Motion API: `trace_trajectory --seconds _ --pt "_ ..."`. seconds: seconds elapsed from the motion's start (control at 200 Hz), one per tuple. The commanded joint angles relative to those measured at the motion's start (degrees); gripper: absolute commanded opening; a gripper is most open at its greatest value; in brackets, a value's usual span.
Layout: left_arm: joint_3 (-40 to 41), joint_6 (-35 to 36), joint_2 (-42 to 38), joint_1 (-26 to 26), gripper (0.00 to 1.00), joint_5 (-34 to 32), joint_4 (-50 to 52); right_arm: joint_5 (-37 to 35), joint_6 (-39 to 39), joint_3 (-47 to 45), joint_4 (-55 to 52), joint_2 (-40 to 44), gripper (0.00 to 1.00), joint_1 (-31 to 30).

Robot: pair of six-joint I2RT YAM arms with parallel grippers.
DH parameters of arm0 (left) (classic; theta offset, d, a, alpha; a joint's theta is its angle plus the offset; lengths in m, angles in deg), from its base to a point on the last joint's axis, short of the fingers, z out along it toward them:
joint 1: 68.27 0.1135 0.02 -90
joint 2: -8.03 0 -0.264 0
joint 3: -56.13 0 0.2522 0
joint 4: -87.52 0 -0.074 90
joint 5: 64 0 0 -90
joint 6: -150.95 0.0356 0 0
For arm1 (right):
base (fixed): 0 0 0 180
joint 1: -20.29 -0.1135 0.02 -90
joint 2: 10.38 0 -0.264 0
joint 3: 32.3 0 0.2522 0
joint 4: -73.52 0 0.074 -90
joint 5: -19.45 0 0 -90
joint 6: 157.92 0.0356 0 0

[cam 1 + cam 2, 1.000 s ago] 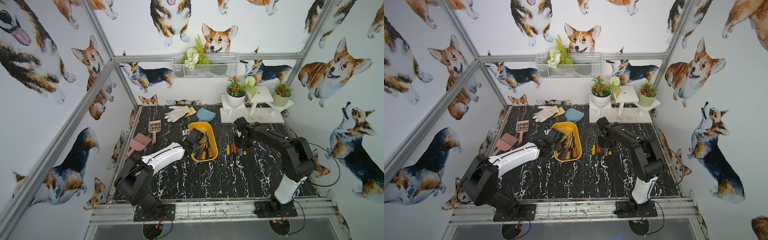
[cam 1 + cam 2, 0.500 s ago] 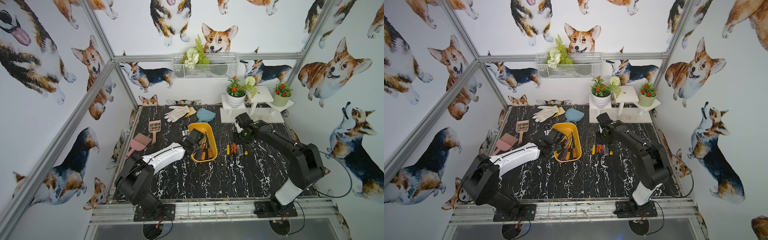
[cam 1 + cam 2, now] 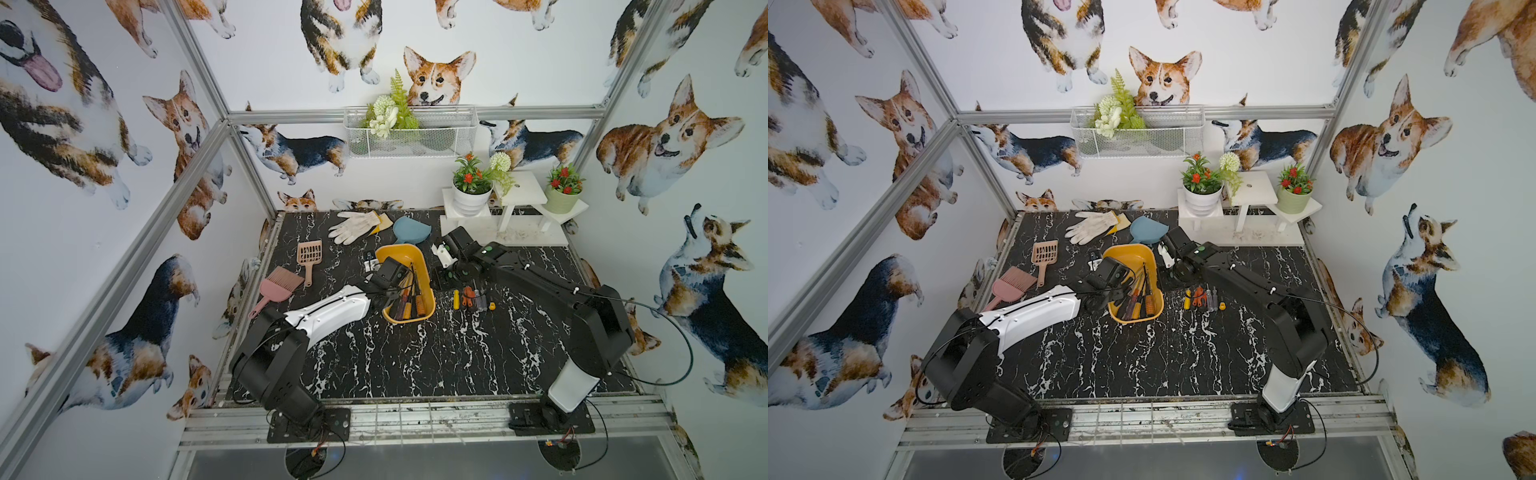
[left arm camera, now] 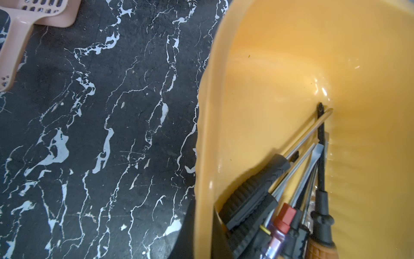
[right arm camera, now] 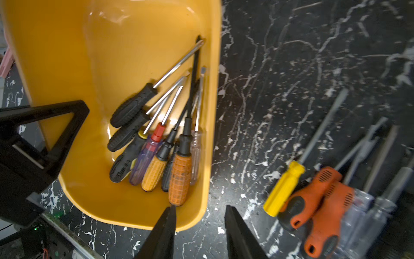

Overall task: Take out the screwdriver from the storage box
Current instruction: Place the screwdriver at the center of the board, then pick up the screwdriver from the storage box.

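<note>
Clamping storage box (image 5: 56,44) wall, left claw (image 4: 202,231) mostly hidden, right claw (image 5: 199,208) parted, empty

storage box (image 5: 67,56): smooth glossy yellow plastic | screwdrivers (image 5: 154,170) in it: mostly bright bare metal shafts; ribbed matt black, knurled orange and clear glossy plastic handles | desk (image 3: 415,353): matt black marble-look top, scuffed | glove (image 3: 353,226): white cloth | basket (image 3: 415,141): white wire mesh | scoop (image 3: 309,253): matt pink plastic

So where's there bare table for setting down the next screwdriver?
Widest: the table front, between storage box and front rail. A narrow strip lies between box and the laid-out screwdrivers. Crowded: back left, with glove, litter scoop, brush.
</note>
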Motion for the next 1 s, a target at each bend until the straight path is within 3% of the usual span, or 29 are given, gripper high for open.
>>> trace_trajectory --seconds 0.0,0.25,0.435,0.691,0.991 --pt "-0.1 -1.49 -0.04 -0.08 0.0 -0.94 -2.87 2.71 -1.19 2.87 -2.42 -3.28 0.43 -2.14" --pt "-0.12 -1.58 -0.04 -0.17 0.0 -1.36 -2.41 1.81 -1.75 7.07 -6.62 -10.02 0.45 -5.2" --pt "-0.03 -1.84 -0.04 -0.17 0.0 -1.58 -2.41 -1.28 0.25 7.9 -7.76 -13.25 0.53 -6.1" --pt "0.45 -1.91 -0.65 -0.17 0.0 -2.21 -2.06 -5.97 2.82 8.56 -8.32 -15.89 0.54 -6.93" --pt "0.32 -1.97 -0.65 -0.17 0.0 -2.27 -2.1 -5.37 3.5 9.23 -8.19 -20.31 0.53 -6.95"
